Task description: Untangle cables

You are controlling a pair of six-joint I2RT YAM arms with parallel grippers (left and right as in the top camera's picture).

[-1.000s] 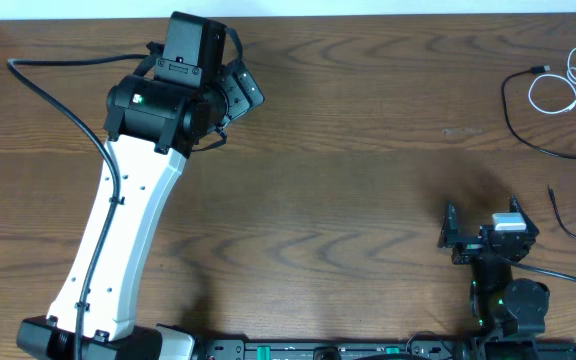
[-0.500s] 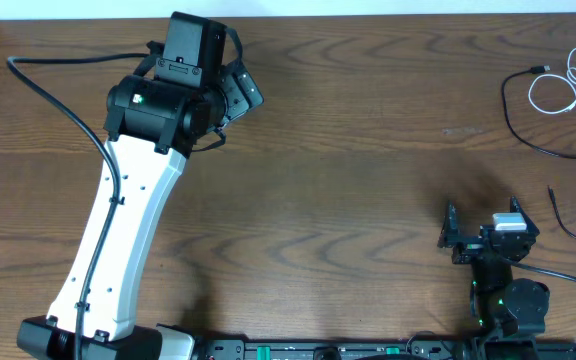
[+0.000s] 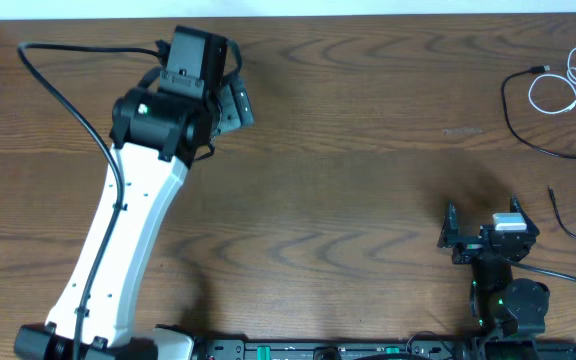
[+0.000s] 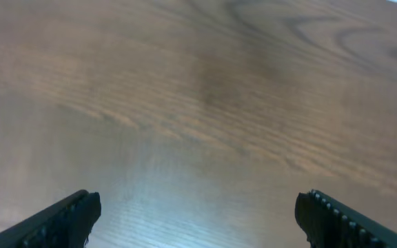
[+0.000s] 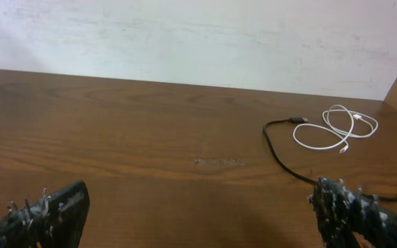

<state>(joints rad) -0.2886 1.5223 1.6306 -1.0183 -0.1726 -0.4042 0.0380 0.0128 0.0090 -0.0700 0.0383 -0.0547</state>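
Note:
The white cable (image 3: 558,92) lies coiled at the table's far right, with the black cable (image 3: 516,122) curving around it; its plug end lies close beside the coil. Both show in the right wrist view, the white cable (image 5: 338,131) and the black cable (image 5: 279,153). A second black cord piece (image 3: 571,225) lies at the right edge. My right gripper (image 3: 481,224) is open and empty, near the front edge, well short of the cables. My left gripper (image 3: 235,102) is open and empty at the far left, over bare wood (image 4: 205,103).
The left arm's thick black wire (image 3: 68,95) loops over the table's left part. The right arm's base (image 3: 510,302) stands at the front edge. A pale wall (image 5: 198,34) runs behind the table's far edge.
The left arm has swung slightly, its wrist shifting a little down and right and its gripper down and left, and its thick wire has moved with it. The right arm and cables have not moved.

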